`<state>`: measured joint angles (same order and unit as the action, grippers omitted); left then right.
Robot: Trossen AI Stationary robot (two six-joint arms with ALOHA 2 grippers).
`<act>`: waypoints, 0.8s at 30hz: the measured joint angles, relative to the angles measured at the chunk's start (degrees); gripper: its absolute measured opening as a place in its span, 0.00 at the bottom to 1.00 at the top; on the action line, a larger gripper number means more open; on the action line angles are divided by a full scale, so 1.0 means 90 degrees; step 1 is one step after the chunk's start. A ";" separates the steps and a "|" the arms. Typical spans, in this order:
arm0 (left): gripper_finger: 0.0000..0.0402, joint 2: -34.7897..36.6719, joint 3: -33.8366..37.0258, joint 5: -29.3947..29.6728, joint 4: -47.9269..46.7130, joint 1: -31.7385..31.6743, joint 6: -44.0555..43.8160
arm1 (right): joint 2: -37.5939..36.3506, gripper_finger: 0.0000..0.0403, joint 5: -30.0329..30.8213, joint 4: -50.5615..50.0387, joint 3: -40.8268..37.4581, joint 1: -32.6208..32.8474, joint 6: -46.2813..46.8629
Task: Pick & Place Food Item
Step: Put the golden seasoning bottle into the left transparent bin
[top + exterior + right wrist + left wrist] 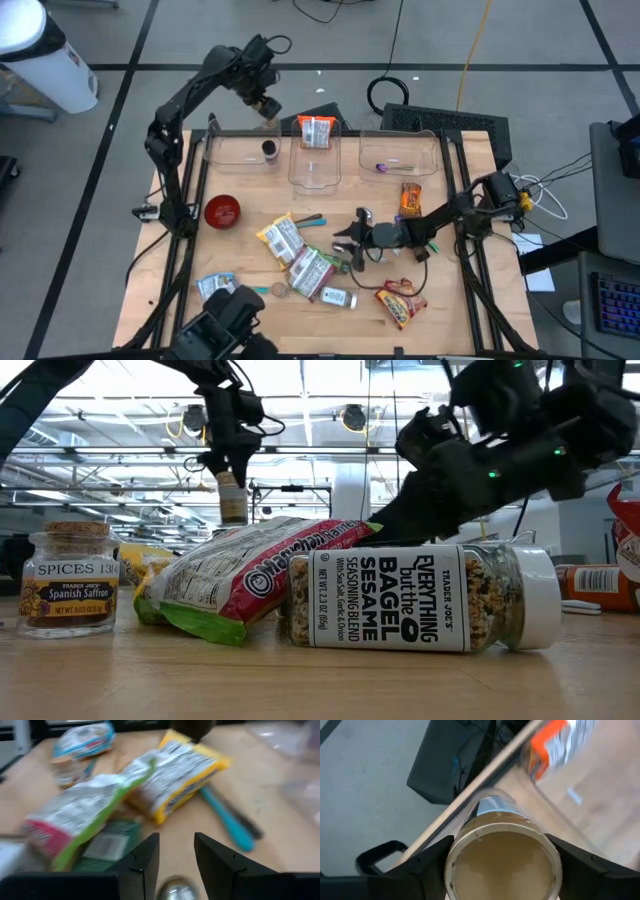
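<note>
3 clear bins (315, 165) line the bench's (240, 250) far edge; left gripper (266, 108) grips a jar (502, 862) above them; right gripper (347, 240), apparently empty, part-open, hovers over packets (281, 238)

Left wrist view: jar (502, 865) fills the bottom, lower part cut by the edge; label not visible, contents unreadable. Orange-and-white packet (560, 740) behind clear bin wall is smeared, print illegible, top cut off.

Right wrist view: whole shot blurred. Yellow bag (175, 775), pink-and-green bag (70, 820), blue packet (82, 742): no text readable. Shiny round thing (172, 890) between the fingers cut by the bottom edge, can't identify.

Low view: saffron jar (68, 580) and seasoning jar (420, 597) block the table behind. Red packet (625, 540) cut by right edge.

High view: small dark item (269, 150) in the left bin too small to tell.
</note>
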<state>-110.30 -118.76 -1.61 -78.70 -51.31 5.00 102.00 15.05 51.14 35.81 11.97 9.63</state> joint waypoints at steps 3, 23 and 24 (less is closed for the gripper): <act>0.68 0.0000 0.0000 0.0012 0.0306 0.0007 -0.0435 | 0.0002 0.28 0.0000 0.0212 0.0000 -0.0256 0.0008; 0.68 0.0058 0.0007 0.1163 -0.0382 0.0161 -0.2243 | 0.0002 0.28 -0.0573 0.0233 0.0000 -0.0232 0.0579; 0.68 0.0058 0.0007 0.1184 -0.0370 0.0163 -0.2277 | 0.0002 0.28 -0.0702 0.0235 0.0000 -0.0200 0.0679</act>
<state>-109.78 -118.69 9.05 -82.03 -49.84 -15.49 102.02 8.73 53.25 35.81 10.17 15.75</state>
